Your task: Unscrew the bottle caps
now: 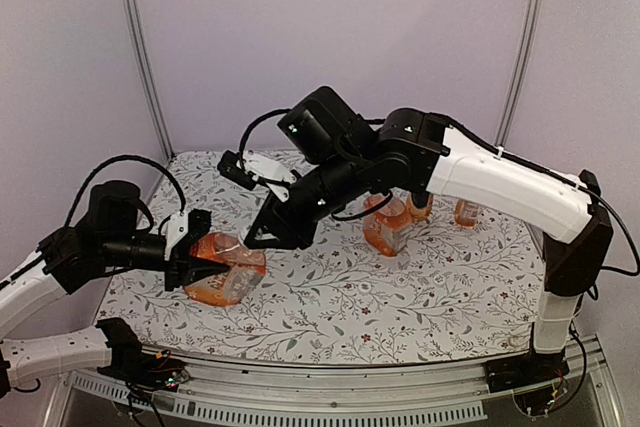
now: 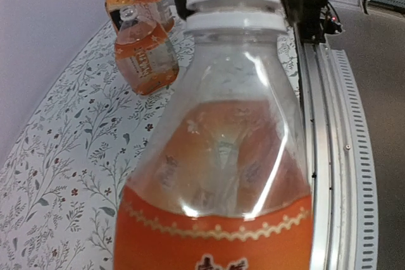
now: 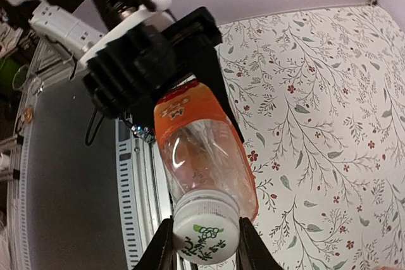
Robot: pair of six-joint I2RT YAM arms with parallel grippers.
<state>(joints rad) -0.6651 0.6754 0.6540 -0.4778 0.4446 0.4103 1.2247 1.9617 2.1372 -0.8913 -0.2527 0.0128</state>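
Right wrist: bottle (image 3: 202,150) braced for uncapping.
Left end effector (image 1: 197,265) clamps bottle; right end effector (image 3: 205,248) pinches cap (image 3: 205,231), lower centre.

White cap (image 3: 206,230) screwed on tilted bottle (image 3: 201,150).
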